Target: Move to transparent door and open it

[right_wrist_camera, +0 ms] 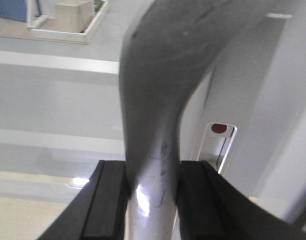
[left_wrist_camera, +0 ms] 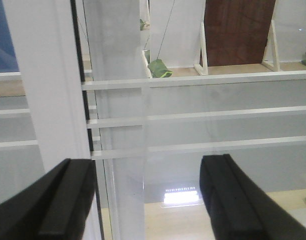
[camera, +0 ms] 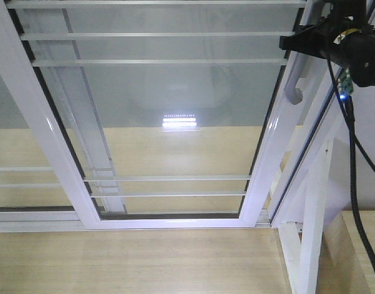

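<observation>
Well, the left wrist view shows the left gripper [left_wrist_camera: 148,197], fingers spread, facing the door [camera: 169,110] glass; the front view shows the door's full width, its grey handle [camera: 296,82] on the right stile; both that view and the right wrist view show the right gripper [right_wrist_camera: 152,200] pinching that handle.

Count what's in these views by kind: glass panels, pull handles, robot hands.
Glass panels: 2 (transparent door, second panel to its left)
Pull handle: 1
Hands: 2 (left hand, right hand)
Total: 5
</observation>
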